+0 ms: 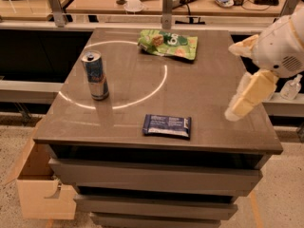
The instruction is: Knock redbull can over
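Observation:
The redbull can (95, 75) stands upright on the left part of the grey table (209, 84), inside a white circle line. It is slim, blue and silver, with a silver top. My gripper (236, 107), cream coloured, hangs from the white arm (280, 46) over the table's right edge. It points down and to the left and holds nothing that shows. It is far to the right of the can, with most of the table's width between them.
A green chip bag (168, 43) lies at the back middle. A flat dark-blue snack packet (166, 126) lies near the front edge. An open cardboard box (38, 184) sits on the floor at the left. A sanitiser bottle (290, 88) stands at the right.

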Motion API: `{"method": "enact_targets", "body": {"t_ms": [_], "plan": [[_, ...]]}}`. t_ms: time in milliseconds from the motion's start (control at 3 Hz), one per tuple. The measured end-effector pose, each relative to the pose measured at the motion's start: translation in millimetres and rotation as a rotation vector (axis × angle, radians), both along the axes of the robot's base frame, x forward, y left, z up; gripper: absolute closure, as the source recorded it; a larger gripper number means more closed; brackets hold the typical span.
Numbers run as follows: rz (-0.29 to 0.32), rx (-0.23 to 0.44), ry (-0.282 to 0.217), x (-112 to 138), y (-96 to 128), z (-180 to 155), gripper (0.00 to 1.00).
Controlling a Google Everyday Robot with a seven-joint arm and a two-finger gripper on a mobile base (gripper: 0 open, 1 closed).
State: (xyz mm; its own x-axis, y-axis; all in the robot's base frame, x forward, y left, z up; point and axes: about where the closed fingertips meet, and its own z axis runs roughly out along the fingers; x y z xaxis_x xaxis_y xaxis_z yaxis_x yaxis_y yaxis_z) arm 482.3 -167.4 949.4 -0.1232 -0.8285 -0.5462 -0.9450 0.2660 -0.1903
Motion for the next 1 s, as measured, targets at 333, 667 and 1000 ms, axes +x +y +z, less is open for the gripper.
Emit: {"method": "enact_targets", "body": {"t_ms": [333,667,1000], "plan": [[0.083,0.212,-0.004,17,46,1,0.00],[0.101,0.262,0.003,16,58,6,0.00],[0.100,0.258,0.002,16,58,5,0.00]]}}
